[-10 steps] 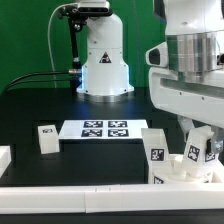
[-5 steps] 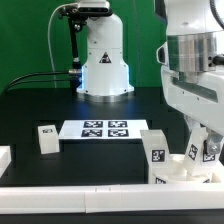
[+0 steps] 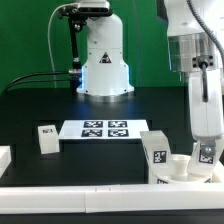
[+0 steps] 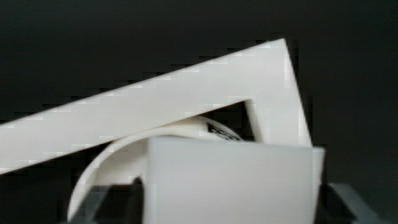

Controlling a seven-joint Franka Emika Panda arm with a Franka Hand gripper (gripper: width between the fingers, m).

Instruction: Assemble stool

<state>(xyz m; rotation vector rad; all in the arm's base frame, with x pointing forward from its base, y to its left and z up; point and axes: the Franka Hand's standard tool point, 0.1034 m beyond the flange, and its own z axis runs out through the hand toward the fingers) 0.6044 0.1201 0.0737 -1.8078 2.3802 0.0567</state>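
The round white seat disc (image 3: 178, 169) lies at the front of the table at the exterior view's right, in the corner of the white rails. One tagged white leg (image 3: 155, 150) stands upright on its left side. My gripper (image 3: 206, 148) is opening around a second tagged leg (image 3: 207, 155), which stands upright over the disc's right side. In the wrist view this leg (image 4: 231, 180) fills the gap between my fingers (image 4: 107, 205), with the disc's rim (image 4: 111, 165) behind it. A third leg (image 3: 47, 137) stands at the left.
The marker board (image 3: 105, 129) lies flat mid-table. Long white rails (image 3: 90, 192) run along the front edge and form a corner (image 4: 214, 85) by the disc. A white piece (image 3: 3, 158) shows at the left edge. The robot's base (image 3: 104, 60) stands at the back.
The gripper has turned almost in place, and the leg between its fingers has turned with it over the disc. The disc and the leg on its left have turned slightly. The other parts have not moved.
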